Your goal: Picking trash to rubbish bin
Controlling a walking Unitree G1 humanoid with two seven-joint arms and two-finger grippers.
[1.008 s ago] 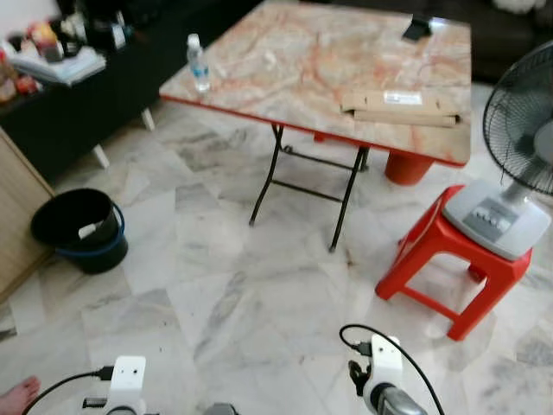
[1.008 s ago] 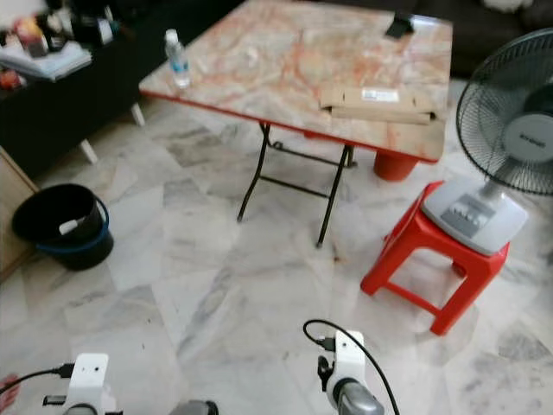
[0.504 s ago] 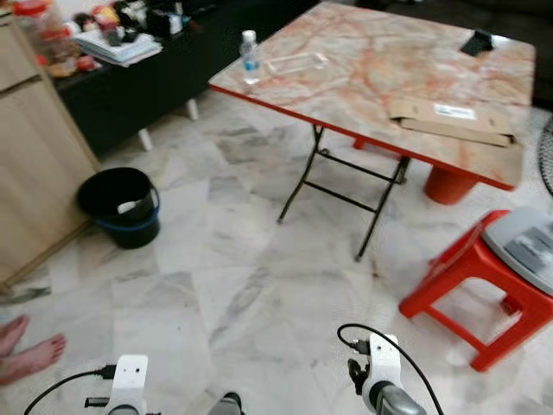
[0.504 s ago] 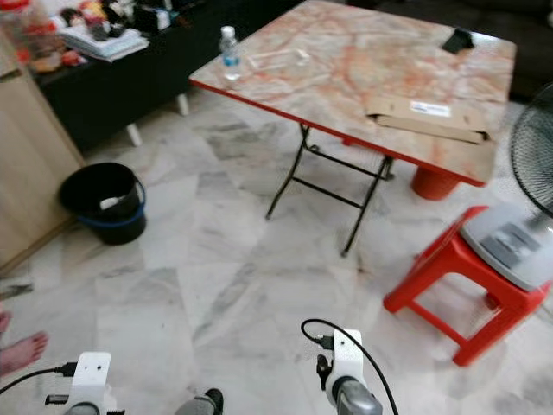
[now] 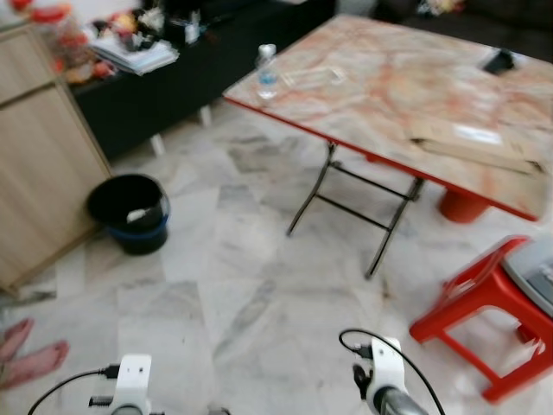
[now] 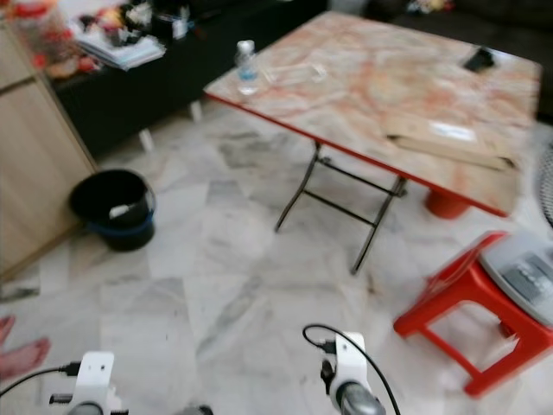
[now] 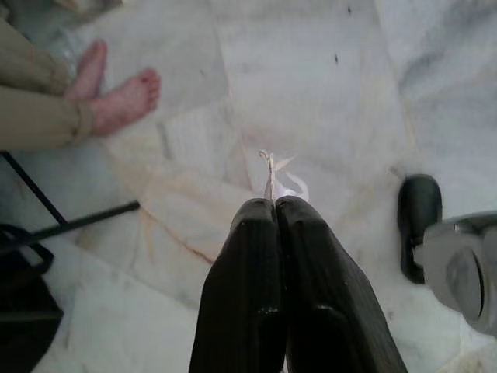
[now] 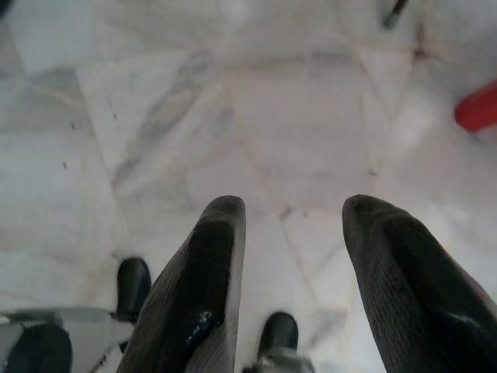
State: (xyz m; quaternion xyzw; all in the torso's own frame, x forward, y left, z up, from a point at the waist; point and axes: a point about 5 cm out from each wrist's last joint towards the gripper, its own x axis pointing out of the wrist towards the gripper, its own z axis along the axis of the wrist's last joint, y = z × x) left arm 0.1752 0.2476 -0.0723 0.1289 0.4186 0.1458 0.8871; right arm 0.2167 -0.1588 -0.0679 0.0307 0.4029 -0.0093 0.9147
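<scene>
A black rubbish bin (image 5: 130, 213) with a blue band stands on the marble floor at the left, beside a wooden cabinet; something white lies inside it. My left gripper (image 7: 275, 203) is shut on a thin white scrap of trash (image 7: 273, 172) that sticks out past its fingertips, held above the floor. My right gripper (image 8: 293, 214) hangs open over bare marble floor with nothing between its fingers. Both wrists (image 5: 131, 380) (image 5: 384, 372) sit low at the bottom of the eye views.
A folding table (image 5: 371, 95) with a marbled top carries a water bottle (image 5: 267, 72), a flat cardboard piece (image 5: 471, 143) and a dark phone. A red stool (image 5: 484, 316) holding a fan base stands right. A person's bare feet (image 5: 30, 350) are at the left. Open floor lies ahead.
The view has swung further left and is slightly blurred: the bin and table sit more to the right in frame. The fan head has left the picture. Both grippers hold as before.
</scene>
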